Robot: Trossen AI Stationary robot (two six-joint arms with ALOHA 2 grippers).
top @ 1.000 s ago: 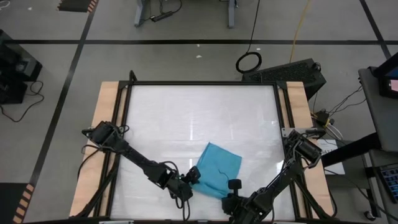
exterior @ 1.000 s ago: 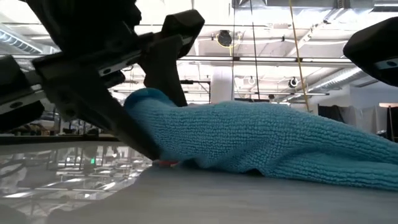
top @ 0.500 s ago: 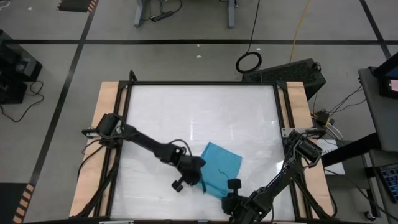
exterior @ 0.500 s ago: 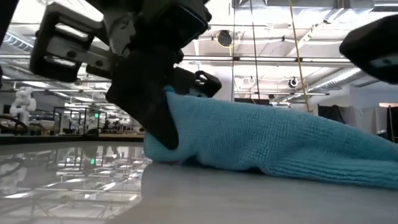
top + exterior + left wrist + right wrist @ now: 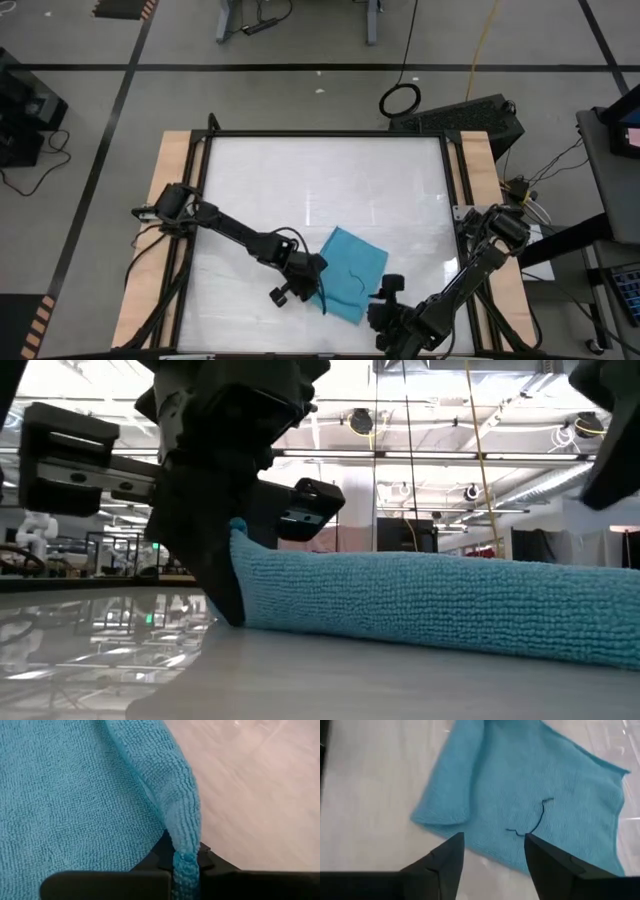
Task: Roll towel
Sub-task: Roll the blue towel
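Left gripper [image 5: 312, 283] is clenched on the towel [image 5: 348, 273], pinching its edge at 9 o'clock; we see the fold caught between the fingers in the left wrist view. Towel lies near the table [image 5: 260, 180]'s front edge, a bit right of center. Overhead we see a dark thread on it. Right gripper [image 5: 492, 857] hovers released at the towel's 5 o'clock; its wrist cam shows a gap betw. fingers [image 5: 445, 862], nothing in them.

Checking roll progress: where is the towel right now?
In the high view the towel lies on the table's near half, right of centre, its left edge pinched by the left tool; the right tool hovers open beside it.
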